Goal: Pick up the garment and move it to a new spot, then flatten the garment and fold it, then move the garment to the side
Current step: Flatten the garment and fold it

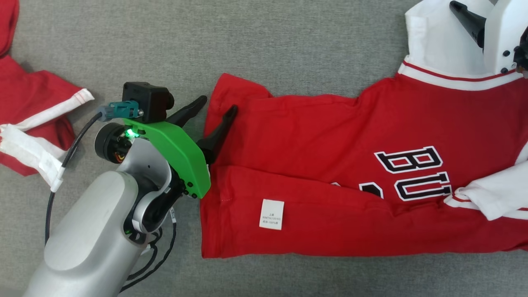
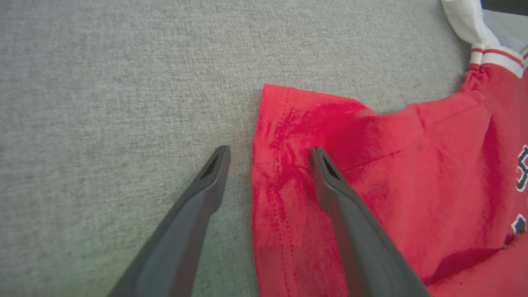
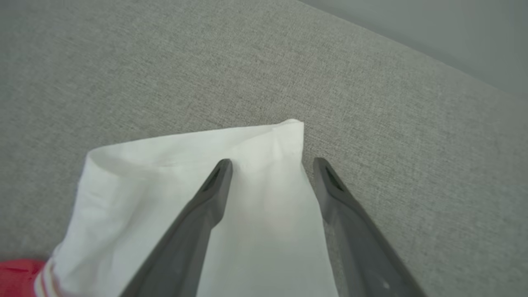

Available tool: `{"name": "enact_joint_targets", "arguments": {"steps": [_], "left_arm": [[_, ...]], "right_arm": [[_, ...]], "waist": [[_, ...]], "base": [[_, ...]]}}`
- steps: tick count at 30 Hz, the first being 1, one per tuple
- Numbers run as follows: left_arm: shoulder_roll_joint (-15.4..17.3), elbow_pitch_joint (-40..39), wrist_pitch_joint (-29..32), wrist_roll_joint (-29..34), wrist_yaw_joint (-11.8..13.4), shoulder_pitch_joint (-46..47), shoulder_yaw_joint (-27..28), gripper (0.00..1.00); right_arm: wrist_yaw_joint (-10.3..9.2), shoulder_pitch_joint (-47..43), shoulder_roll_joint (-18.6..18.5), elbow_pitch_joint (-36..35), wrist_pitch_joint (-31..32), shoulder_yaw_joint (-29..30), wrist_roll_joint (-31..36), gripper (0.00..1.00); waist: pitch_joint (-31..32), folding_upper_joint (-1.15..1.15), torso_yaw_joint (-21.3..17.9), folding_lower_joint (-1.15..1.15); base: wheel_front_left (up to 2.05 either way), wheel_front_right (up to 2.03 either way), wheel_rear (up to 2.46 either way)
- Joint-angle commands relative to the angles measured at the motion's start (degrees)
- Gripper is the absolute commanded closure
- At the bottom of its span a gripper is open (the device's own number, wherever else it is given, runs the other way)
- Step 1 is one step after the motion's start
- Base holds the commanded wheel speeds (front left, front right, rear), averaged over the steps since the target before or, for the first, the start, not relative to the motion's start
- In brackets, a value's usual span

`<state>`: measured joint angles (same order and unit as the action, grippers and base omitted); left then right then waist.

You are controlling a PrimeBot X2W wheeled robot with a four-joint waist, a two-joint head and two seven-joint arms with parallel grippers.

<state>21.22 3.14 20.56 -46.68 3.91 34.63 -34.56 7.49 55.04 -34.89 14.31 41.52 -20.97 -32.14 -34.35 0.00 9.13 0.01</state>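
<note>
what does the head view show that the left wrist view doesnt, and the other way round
Head view's extras: a second red garment at the left, the white care label on the red jersey, and the green bracket on the left wrist. Left wrist view's extra: the stitch lines along the jersey's hem, close up. Shared: the left hand, open, one finger over the jersey and one over the grey surface, plus the white sleeve.

We see a grey fabric surface carrying a red jersey partly folded over and, well apart, another red-and-white garment.
</note>
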Motion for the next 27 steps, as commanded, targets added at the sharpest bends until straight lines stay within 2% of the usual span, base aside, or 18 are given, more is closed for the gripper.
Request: {"name": "enact_joint_targets", "arguments": {"steps": [1, 5, 8, 9, 11, 12, 13, 15, 19, 27], "left_arm": [[0.1, 1.5, 0.7, -0.6, -0.4, -0.3, -0.6, 0.0], [-1.2, 2.8, 1.2, -1.4, -1.2, 0.5, -1.5, 0.02], [-2.2, 3.5, 1.8, -1.9, -1.9, 0.9, -2.2, 0.18], [-2.5, 3.7, 2.1, -2.1, -2.1, 1.2, -2.4, 0.31], [-3.0, 4.1, 2.2, -2.3, -2.5, 1.6, -2.6, 0.71], [-3.3, 4.3, 2.3, -2.6, -2.7, 1.8, -2.6, 1.0], [-3.4, 4.6, 2.3, -2.6, -3.0, 2.1, -2.7, 1.0], [-3.6, 5.1, 2.0, -2.8, -3.4, 2.7, -2.5, 1.0], [-4.2, 5.9, 0.3, -3.2, -3.3, 4.3, -1.2, 1.0], [-2.5, 5.8, -3.0, -3.5, -2.0, 4.5, 2.6, 1.0]], "right_arm": [[0.01, 0.9, 0.1, 1.5, 0.0, -0.6, 0.5, 0.0], [0.01, 1.7, 0.6, 7.5, 2.8, -2.8, 1.5, 0.0], [0.0, 1.8, 0.8, 9.2, 5.0, -3.9, 1.5, 0.0], [0.0, 1.8, 1.0, 9.5, 5.7, -4.3, 1.3, 0.0], [0.0, 1.9, 1.6, 9.8, 7.2, -5.1, 0.7, 0.0], [0.01, 1.9, 1.7, 9.6, 7.8, -5.6, 0.5, 0.31], [0.02, 2.0, 1.7, 9.3, 8.0, -6.2, 0.3, 1.0], [0.01, 2.3, 1.8, 8.5, 8.1, -7.1, -1.0, 1.0], [-0.03, 5.8, 0.4, 5.8, 2.3, -6.5, -2.5, 1.0], [-0.03, 9.4, 0.0, 8.0, -8.3, -2.6, -3.6, 1.0]], "waist": [[-0.3, 0.0, 2.0, -0.01], [0.0, 0.0, 2.4, -0.01], [-0.3, 0.0, 2.2, -0.01], [-0.5, 0.0, 2.2, -0.01], [-1.0, 0.0, 1.9, -0.01], [-1.3, 0.0, 1.9, -0.01], [-1.5, 0.0, 1.8, -0.01], [-2.0, 0.0, 1.5, -0.01], [-2.5, 0.0, 1.1, -0.01], [-0.6, 0.0, -0.2, -0.01]], "base": [[0.0, 0.0, 0.0], [0.0, 0.0, 0.0], [0.0, 0.0, 0.0], [0.0, 0.0, 0.0], [0.0, 0.0, 0.0], [0.0, 0.0, 0.0], [0.0, 0.0, 0.0], [0.0, 0.0, 0.0], [0.0, 0.0, 0.0], [0.0, 0.0, 0.0]]}}
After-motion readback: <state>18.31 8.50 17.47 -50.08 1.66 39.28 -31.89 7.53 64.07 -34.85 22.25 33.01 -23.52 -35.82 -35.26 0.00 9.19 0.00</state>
